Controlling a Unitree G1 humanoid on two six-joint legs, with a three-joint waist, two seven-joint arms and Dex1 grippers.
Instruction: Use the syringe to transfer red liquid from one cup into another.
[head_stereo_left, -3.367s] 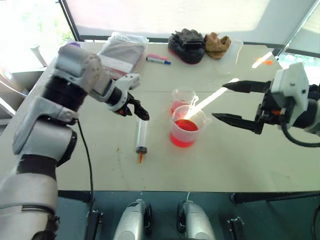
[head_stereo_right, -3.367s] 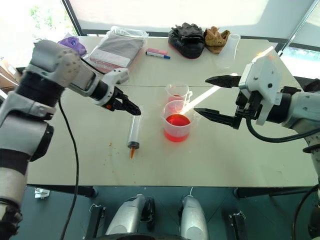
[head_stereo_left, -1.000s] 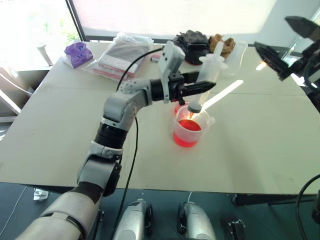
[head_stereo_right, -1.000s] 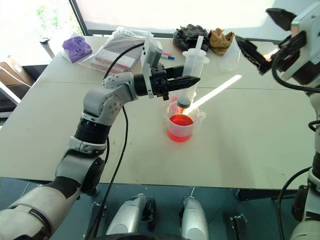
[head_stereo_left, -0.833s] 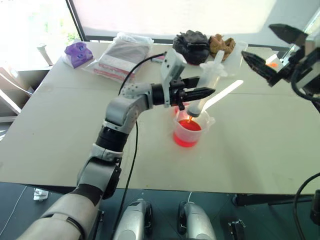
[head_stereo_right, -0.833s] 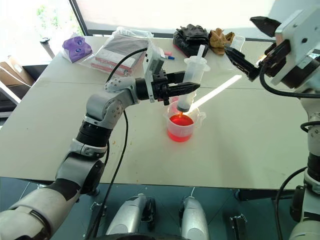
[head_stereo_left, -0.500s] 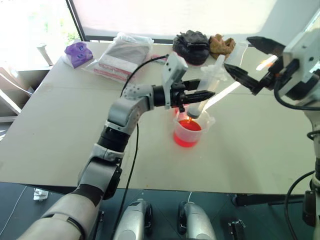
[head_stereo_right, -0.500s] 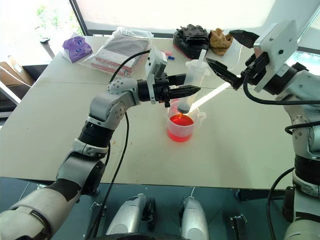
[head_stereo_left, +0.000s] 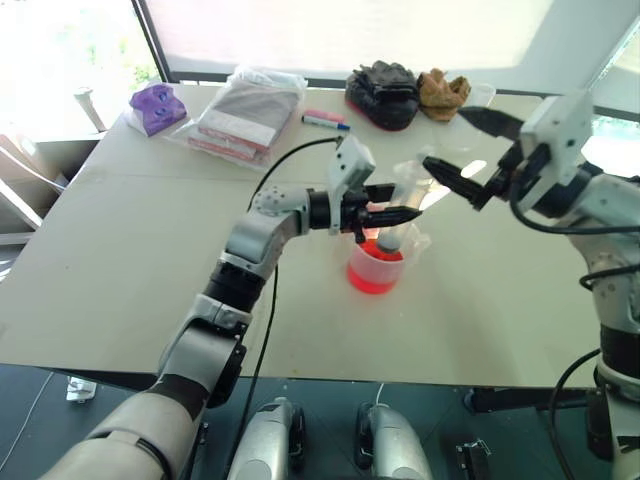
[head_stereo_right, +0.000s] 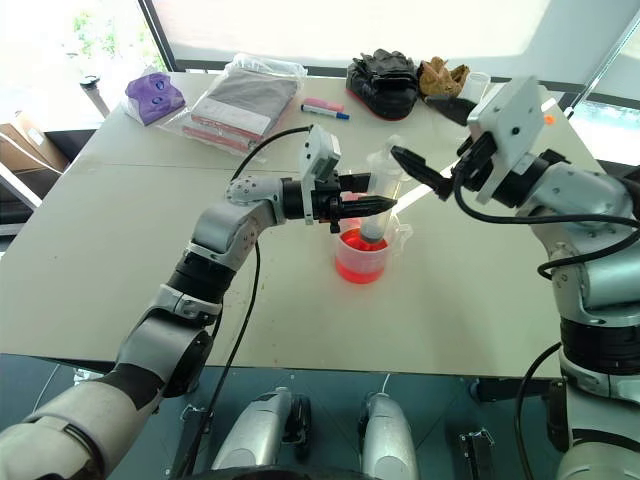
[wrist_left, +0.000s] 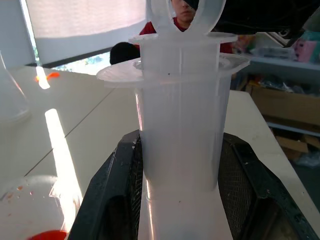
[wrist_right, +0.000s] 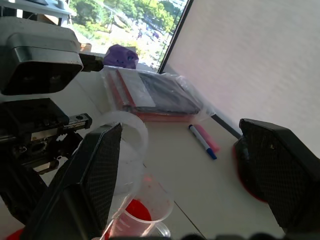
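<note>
Seen upright over the larger cup (head_stereo_right: 362, 255), near the middle of the table (head_stereo_left: 130, 250): the syringe (head_stereo_right: 378, 190), nozzle end down inside the rim and just over the red liquid (head_stereo_left: 372, 275), or already touching it; cannot tell which. Pinched at mid-barrel by the left gripper (head_stereo_right: 385, 205), reaching in from the left with both fingers pressed on the clear plastic. Just to the right and a little higher, the right gripper (head_stereo_left: 445, 137), fingers spread wide and holding nothing, pointing toward the white plunger top.

Probably light and stiff, but smooth and round, so likely to slip or turn in a side pinch if pulled hard. Better to keep the barrel clamped where it is, below the flange, and to take the plunger at its flat top ring, pulling straight along the barrel and not sideways. Likely light and easy to tip as well, the thin plastic cup; no pushing on its rim with the nozzle.

Of the smaller cup, mostly hidden behind the left gripper, little to say. Plenty of bare table to the near side and to the right. At the far edge, well apart: a marker pen (head_stereo_left: 325, 121), a bag of packets (head_stereo_left: 245, 115), dark gloves (head_stereo_left: 380, 90) and a clear tumbler (head_stereo_left: 480, 97). Little room between the two grippers, so slow and small moves there
</note>
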